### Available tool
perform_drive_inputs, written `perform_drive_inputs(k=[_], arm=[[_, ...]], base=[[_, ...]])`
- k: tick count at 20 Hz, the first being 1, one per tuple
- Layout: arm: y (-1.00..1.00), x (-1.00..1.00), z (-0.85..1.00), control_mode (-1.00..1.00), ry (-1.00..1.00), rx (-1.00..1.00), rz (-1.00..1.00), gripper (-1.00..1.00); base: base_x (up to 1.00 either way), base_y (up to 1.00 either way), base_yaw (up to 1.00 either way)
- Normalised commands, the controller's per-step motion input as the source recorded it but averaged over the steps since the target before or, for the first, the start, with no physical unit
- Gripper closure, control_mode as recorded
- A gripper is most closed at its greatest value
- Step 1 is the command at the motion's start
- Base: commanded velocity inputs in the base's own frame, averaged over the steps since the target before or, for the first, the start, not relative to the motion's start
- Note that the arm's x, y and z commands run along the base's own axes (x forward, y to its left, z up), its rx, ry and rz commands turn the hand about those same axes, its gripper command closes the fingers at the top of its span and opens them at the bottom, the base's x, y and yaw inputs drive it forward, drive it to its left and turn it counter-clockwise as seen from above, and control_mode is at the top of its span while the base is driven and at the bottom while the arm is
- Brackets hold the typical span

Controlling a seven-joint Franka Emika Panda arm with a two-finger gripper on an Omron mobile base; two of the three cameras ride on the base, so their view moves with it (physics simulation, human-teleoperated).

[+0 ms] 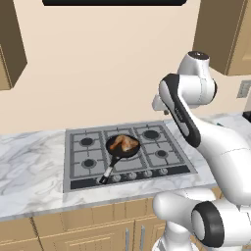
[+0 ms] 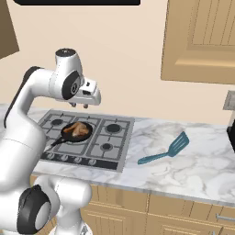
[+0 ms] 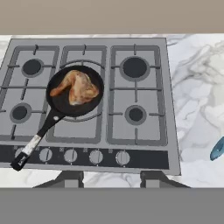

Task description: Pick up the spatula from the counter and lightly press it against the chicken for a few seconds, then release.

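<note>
A teal spatula [image 2: 167,150] lies flat on the marble counter right of the stove; the tip of its handle [image 3: 217,149] pokes in at the right edge of the hand view. A browned chicken piece [image 3: 76,87] [image 2: 78,129] [image 1: 123,143] rests in a black frying pan [image 3: 57,105] [image 2: 68,137] on the stove's middle burner. My gripper [image 2: 80,106] [image 3: 111,179] hangs high above the stove, well left of the spatula. It points down, open, with nothing between its fingers.
The grey gas stove [image 3: 135,127] [image 1: 78,169] has several burners and a row of knobs along its front. The pan's handle [image 3: 33,146] sticks out toward the front left knobs. Marble counter [image 2: 202,160] stretches to the right; wooden wall cabinets [image 2: 202,41] hang above.
</note>
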Motion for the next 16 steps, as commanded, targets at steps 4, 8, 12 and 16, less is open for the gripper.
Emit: perform_drive_inputs(k=[4,8,12,16], arm=[[0.0,-0.14,0.0,-1.0,0.0,0.0,0.0,-1.0],[0.0,-0.32,0.0,-1.0,-0.02,0.0,-0.02,-1.0],[-0.14,-0.26,0.0,-1.0,-0.03,0.0,-0.04,-1.0],[-0.39,-0.17,0.0,-1.0,0.01,0.0,-0.14,-1.0]], base=[[0.0,0.0,0.0],[0.0,0.0,0.0],[0.0,0.0,0.0],[0.0,0.0,0.0]])
